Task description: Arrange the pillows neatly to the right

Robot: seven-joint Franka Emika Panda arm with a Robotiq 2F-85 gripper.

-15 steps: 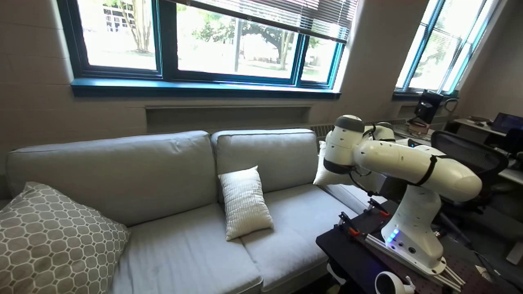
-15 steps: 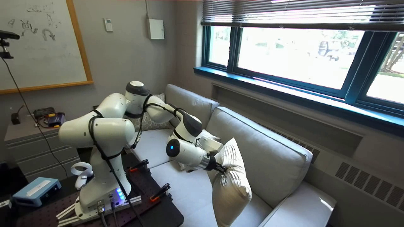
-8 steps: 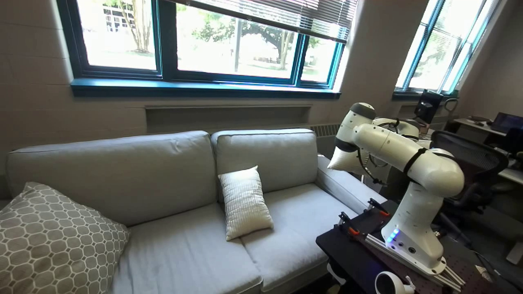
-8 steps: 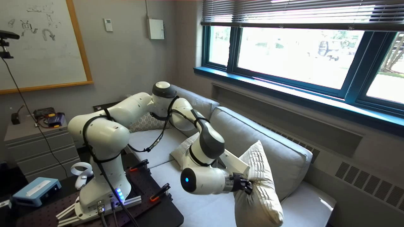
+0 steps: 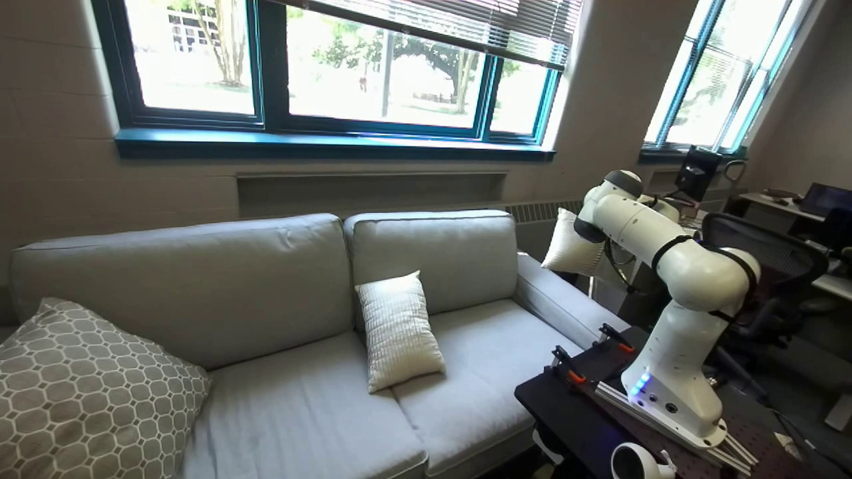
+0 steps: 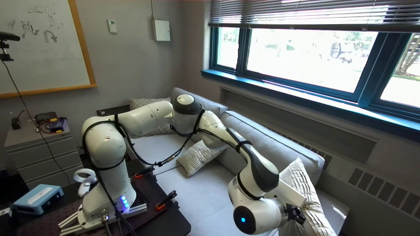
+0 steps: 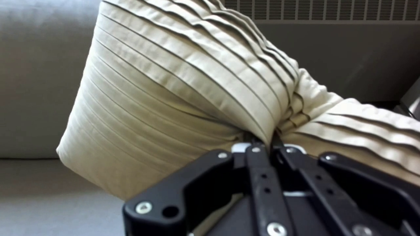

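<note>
Beige, and well apart from the rest, the lattice pillow [image 5: 100, 399] takes the far left of an exterior view; it is no part of the job. Next, on the grey sofa [image 5: 279, 399], the loose pillow [image 5: 399, 332] sits tilted mid-seat, and by the task it should need its own trip rightward. Further right comes the armrest [image 5: 566, 299] and, raised near it, the held pillow [image 5: 572, 246]; whether the two touch I cannot tell. The end effector [image 7: 266, 141] grips this pillow by a pinched fold, pleats bunched where it bites.

Likeliest trouble: a release too far right, caused by misjudged depth, would tip the pillow over the armrest and off the sofa. Held by one fold, it could also swing or slip and land crooked. Below the arm [image 5: 632, 223], the slack cable [image 6: 159, 163] might snag the clamps [image 6: 168, 200] on the tabletop [image 6: 172, 224] if the arm swings back low.

Containers, left to right in an exterior view: the cabinet [image 6: 23, 137] has its drawers [image 6: 49, 165] closed, contents hidden, with electronics [image 6: 58, 124] on top; the wall box [image 6: 162, 30] looks closed too, its inside unseen.
</note>
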